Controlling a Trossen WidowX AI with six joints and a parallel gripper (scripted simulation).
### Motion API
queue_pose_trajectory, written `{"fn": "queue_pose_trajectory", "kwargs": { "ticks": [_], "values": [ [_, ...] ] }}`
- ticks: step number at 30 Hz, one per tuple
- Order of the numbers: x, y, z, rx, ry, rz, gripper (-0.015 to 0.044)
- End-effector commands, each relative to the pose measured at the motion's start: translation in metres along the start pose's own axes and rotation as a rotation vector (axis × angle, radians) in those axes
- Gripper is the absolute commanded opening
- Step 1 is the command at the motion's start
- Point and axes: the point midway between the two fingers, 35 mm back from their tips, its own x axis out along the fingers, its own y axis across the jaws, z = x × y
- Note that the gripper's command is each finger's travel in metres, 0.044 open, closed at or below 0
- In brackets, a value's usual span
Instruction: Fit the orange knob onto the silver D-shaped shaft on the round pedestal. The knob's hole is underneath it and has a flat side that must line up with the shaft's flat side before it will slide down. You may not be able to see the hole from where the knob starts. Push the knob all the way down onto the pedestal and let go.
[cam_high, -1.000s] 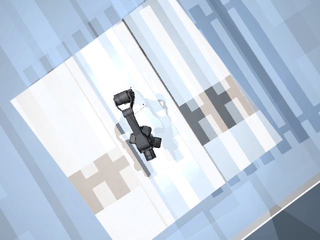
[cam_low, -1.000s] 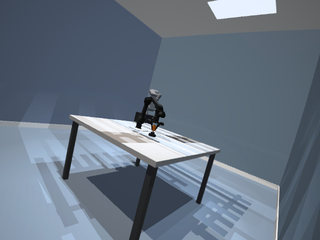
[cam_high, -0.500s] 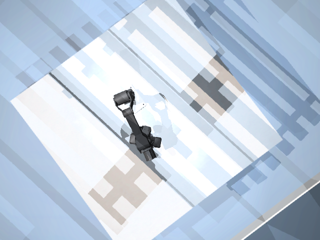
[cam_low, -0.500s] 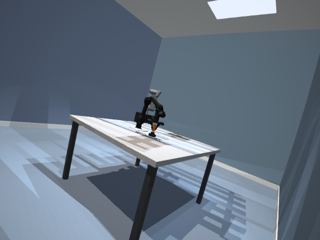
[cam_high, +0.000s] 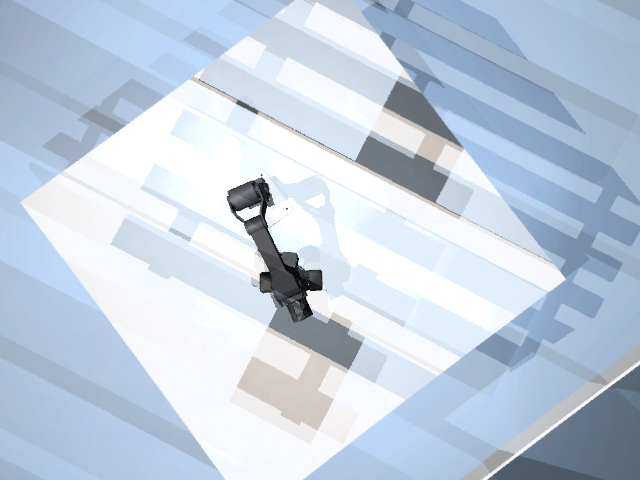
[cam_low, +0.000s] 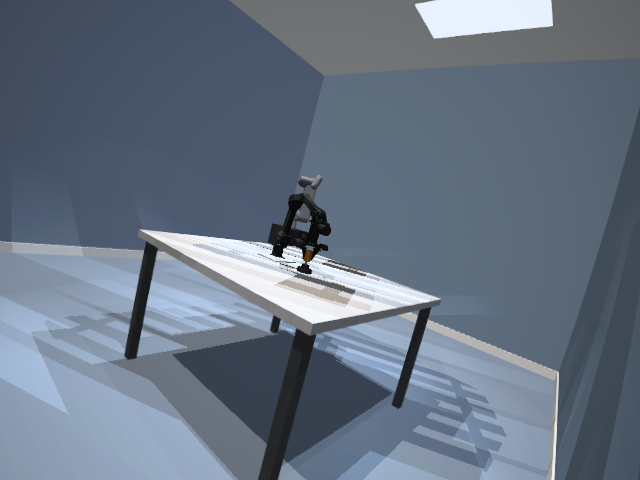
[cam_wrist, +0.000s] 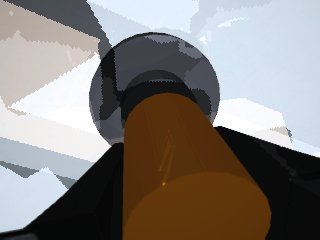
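My gripper (cam_low: 309, 254) (cam_high: 301, 310) is shut on the orange knob (cam_wrist: 185, 170) (cam_low: 308, 254), a plain cylinder held upright. In the wrist view the knob's lower end sits right over the centre of the dark round pedestal (cam_wrist: 107, 90) (cam_low: 304, 268). In the exterior view the knob hangs just above the pedestal. The silver shaft is hidden behind the knob, so I cannot tell whether the knob is on it. In the top view the arm (cam_high: 268, 242) covers both the knob and the pedestal.
The white table (cam_low: 217, 263) (cam_high: 129, 289) carries shifting light and shadow patches. The arm's base (cam_high: 248, 195) stands near the table's middle. The arm's upper link looks pale grey in the exterior view.
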Motion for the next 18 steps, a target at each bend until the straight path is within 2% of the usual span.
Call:
{"fn": "queue_pose_trajectory", "kwargs": {
  "ticks": [1, 18],
  "values": [
    [0.0012, -0.0003, -0.0009, -0.008, 0.003, -0.003, 0.0000],
    [-0.0036, -0.0002, -0.0005, -0.016, 0.003, -0.003, 0.0000]
  ]
}}
